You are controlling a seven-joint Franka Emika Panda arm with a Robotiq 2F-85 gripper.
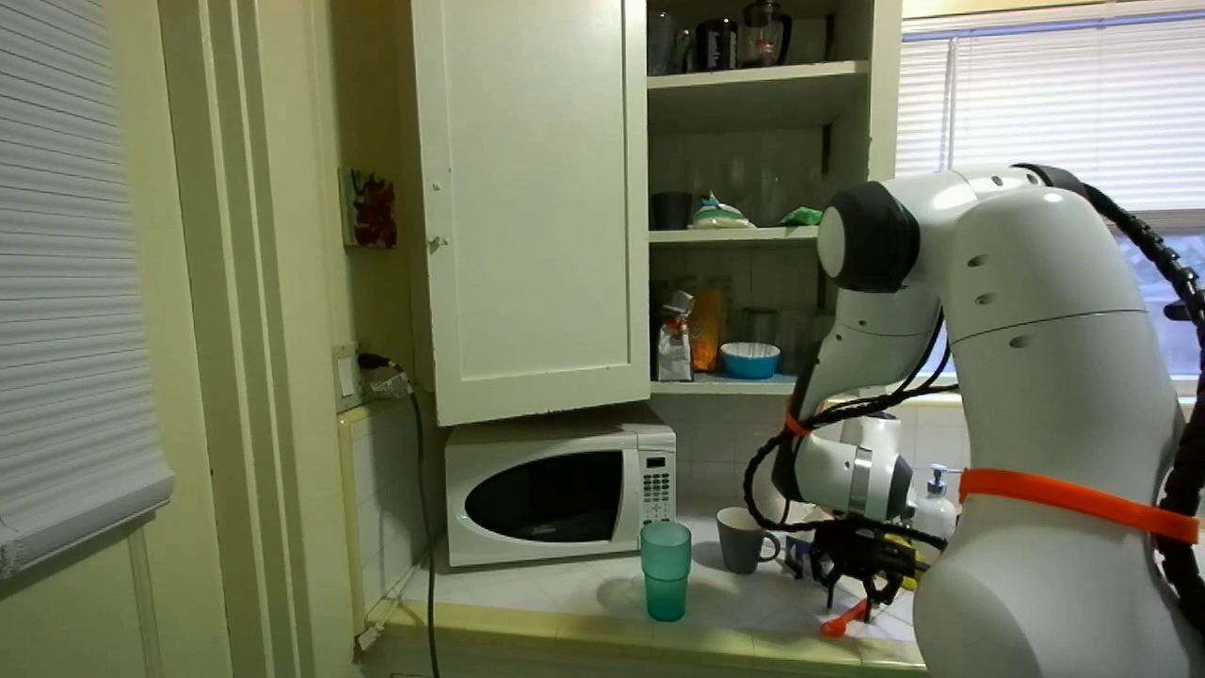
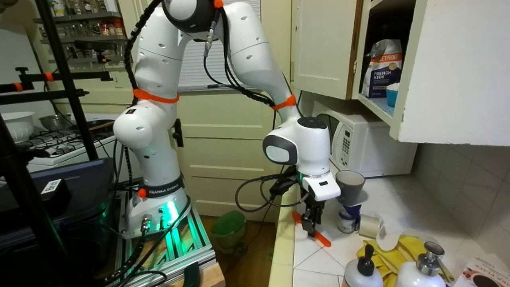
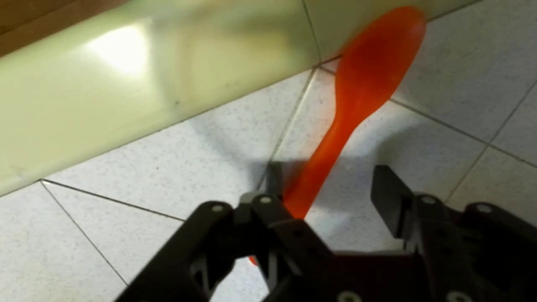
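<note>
In the wrist view, your pincer [image 3: 327,184] is spread, seemingly so it straddles the orange spoon [image 3: 375,67] on the worktop [image 3: 138,167], left finger [image 3: 275,180] nearer.

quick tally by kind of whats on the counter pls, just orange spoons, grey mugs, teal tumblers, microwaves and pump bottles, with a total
Orange spoon: 1
Grey mug: 1
Teal tumbler: 1
Microwave: 1
Pump bottles: 2
Total: 6
</note>
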